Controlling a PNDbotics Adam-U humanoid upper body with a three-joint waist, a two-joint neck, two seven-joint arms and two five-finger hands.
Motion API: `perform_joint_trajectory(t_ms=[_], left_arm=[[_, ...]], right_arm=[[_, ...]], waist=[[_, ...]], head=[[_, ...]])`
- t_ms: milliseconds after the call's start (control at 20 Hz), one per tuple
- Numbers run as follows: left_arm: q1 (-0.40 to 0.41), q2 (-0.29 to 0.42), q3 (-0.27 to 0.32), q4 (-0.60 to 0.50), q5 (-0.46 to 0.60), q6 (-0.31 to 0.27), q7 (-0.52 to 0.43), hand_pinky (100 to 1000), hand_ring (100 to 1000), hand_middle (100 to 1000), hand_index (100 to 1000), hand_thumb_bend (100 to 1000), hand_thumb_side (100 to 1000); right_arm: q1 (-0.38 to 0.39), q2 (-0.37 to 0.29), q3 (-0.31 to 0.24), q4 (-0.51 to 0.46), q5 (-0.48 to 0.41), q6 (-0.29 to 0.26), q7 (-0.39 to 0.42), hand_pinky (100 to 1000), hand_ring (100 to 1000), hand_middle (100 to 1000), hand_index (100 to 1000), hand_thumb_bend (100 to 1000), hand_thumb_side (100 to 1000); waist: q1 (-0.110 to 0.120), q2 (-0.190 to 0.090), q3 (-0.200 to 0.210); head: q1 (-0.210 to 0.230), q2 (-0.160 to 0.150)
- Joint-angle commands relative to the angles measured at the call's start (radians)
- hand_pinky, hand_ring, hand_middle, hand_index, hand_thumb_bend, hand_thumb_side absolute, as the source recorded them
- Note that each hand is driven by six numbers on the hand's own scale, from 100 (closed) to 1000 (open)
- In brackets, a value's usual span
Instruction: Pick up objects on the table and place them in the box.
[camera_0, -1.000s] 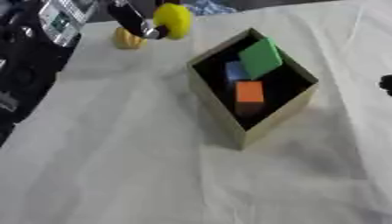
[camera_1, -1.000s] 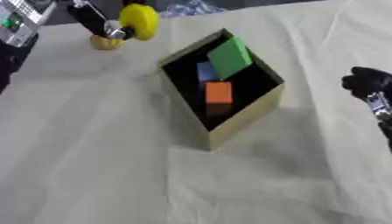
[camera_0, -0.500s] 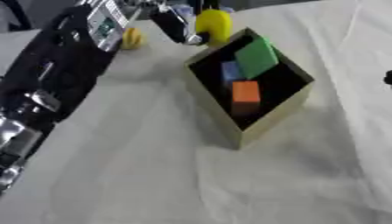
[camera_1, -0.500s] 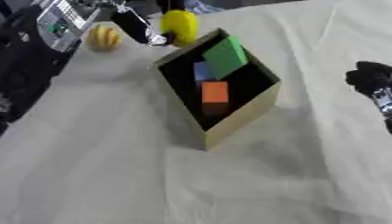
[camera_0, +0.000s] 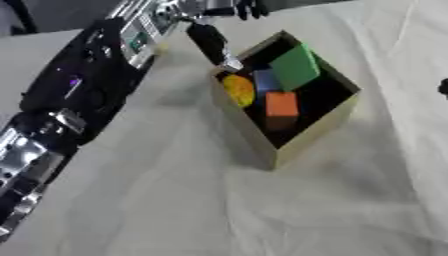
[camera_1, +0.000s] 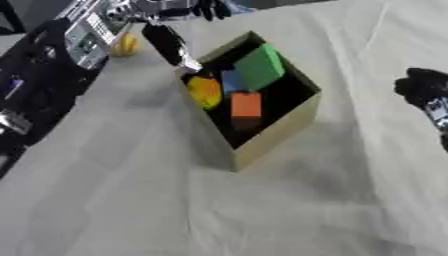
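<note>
The left arm (camera_0: 83, 95) reaches in from the lower left across the white cloth (camera_0: 192, 200) toward the far side of the table, and the left hand (camera_1: 175, 30) hangs over the far left corner of the box (camera_0: 306, 135). One dark finger (camera_0: 210, 42) points down to the box's rim, its pale tip just at the edge; the other fingers spread out straight above it, and the hand holds nothing. The box is an open cardboard one, set cornerwise on the cloth. Inside it a yellow ball (camera_0: 238, 90) lies against the left wall, directly below that finger's tip and apart from it. Beside the ball sits a blue block (camera_0: 265, 81), partly covered by a green block (camera_0: 296, 66) that leans tilted toward the far right wall. An orange block (camera_0: 281, 105) rests nearer the front, just beside the ball and the blue block. Outside the box, a small yellowish thing (camera_1: 125, 45) lies on the cloth behind the left arm, near the far left edge. The right hand (camera_1: 424, 90) shows at the right edge, well apart from the box, its dark fingers held open with nothing in them.
</note>
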Motion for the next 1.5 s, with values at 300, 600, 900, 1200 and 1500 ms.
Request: perform_joint_trajectory(t_ms=[300, 600, 900, 1200, 1500], left_arm=[[-0.009, 0.047, 0.028, -0.014, 0.011, 0.002, 0.043, 809, 780, 757, 876, 542, 447], [0.011, 0.155, 0.104, 0.017, -0.036, 0.057, 0.122, 812, 779, 751, 871, 538, 441], [0.039, 0.229, 0.182, 0.066, -0.139, 0.085, 0.192, 819, 792, 766, 875, 569, 426], [0.048, 0.244, 0.225, 0.102, -0.214, 0.093, 0.227, 821, 795, 771, 882, 585, 426], [0.043, 0.233, 0.239, 0.133, -0.237, 0.100, 0.215, 824, 803, 782, 894, 613, 432]], right_arm=[[0.000, -0.020, -0.005, -0.021, -0.009, -0.001, 0.002, 930, 839, 747, 843, 100, 716], [0.012, -0.025, -0.012, -0.021, -0.003, -0.005, -0.005, 930, 838, 746, 842, 100, 715], [0.019, -0.029, -0.018, -0.021, 0.005, -0.014, -0.012, 930, 838, 746, 842, 100, 713], [0.021, -0.031, -0.019, -0.021, 0.010, -0.024, -0.015, 930, 838, 746, 842, 100, 714], [0.018, -0.034, -0.018, -0.021, 0.014, -0.026, -0.016, 930, 838, 746, 842, 100, 716]], waist=[[-0.011, -0.030, 0.011], [-0.009, -0.034, 0.023], [-0.011, -0.027, 0.030], [-0.015, -0.018, 0.031], [-0.020, -0.006, 0.043]], head=[[0.001, 0.009], [-0.012, 0.012], [-0.014, 0.003], [-0.001, -0.021], [0.009, -0.041]])
